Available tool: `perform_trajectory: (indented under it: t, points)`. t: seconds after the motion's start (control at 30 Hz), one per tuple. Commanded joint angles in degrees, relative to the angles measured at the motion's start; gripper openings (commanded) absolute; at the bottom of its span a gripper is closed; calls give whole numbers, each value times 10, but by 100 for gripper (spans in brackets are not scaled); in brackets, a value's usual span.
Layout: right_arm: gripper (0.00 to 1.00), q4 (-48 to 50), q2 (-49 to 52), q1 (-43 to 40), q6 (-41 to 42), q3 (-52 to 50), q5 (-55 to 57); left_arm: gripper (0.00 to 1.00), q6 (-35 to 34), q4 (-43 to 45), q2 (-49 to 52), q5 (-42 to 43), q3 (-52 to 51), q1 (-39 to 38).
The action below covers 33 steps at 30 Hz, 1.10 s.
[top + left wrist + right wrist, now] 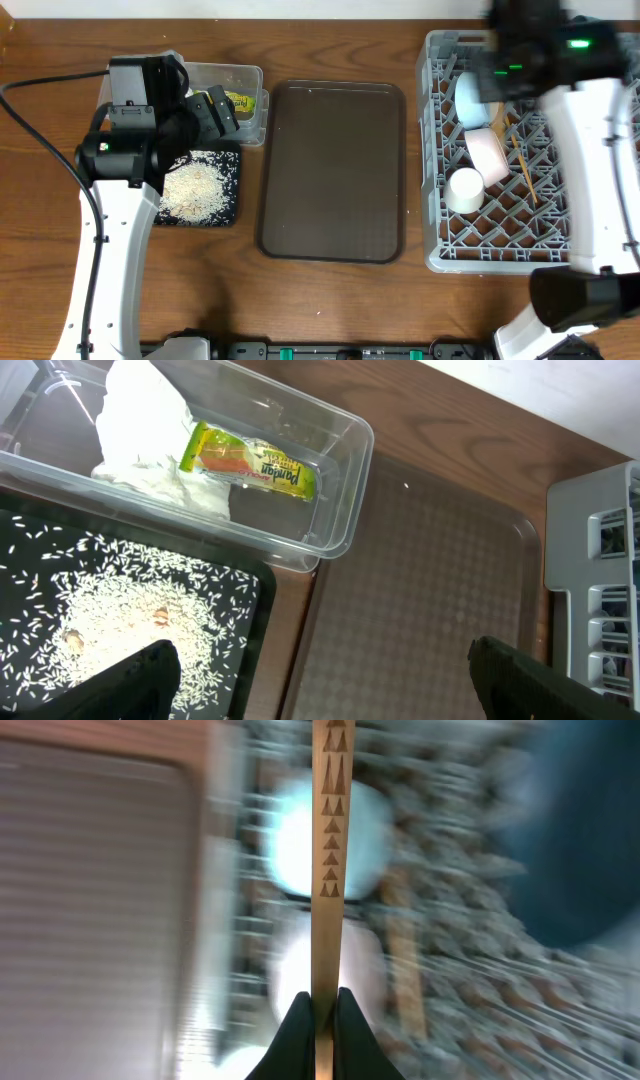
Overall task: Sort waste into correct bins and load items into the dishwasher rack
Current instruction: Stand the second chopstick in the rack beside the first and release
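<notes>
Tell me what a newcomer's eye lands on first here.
The big grey dishwasher rack on the right draws the eye, with the right gripper shut on a patterned chopstick above it. On the left, white rice is scattered over the black tray, beside the clear tub holding a napkin and a yellow-green wrapper.

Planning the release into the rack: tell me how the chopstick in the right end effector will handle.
Probably stiff: the chopstick runs dead straight up from the right end effector. Likely very light, being so thin. Pinched at one narrow spot, it may pivot in the grip, and once released it could slip through the open lattice of the rack.
</notes>
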Motion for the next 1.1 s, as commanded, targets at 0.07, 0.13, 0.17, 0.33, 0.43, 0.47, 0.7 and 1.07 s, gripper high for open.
perform_trajectory:
  t: [0.07,0.13,0.17,0.33,0.43,0.47,0.7,1.07]
  points:
    - [1,-12,28,-97,-117,-21,40,95,1,-1,2,-3,1,2]
    - [1,-7,35,-126,-122,-34,33,95,1,-1,2,-3,1,2]
    - [1,-4,40,-138,-133,-41,21,95,1,-1,2,-3,1,2]
    - [1,16,61,-169,-143,-71,2,95,1,-1,2,-3,1,2]
    - [1,30,70,-173,-156,-90,0,95,1,-1,2,-3,1,2]
    - [1,34,72,-173,-160,-96,0,95,1,-1,2,-3,1,2]
    - [5,56,77,-173,-159,-110,-33,95,1,-1,2,-3,1,2]
    - [61,59,75,-172,-106,-110,-42,95,1,-1,2,-3,1,2]
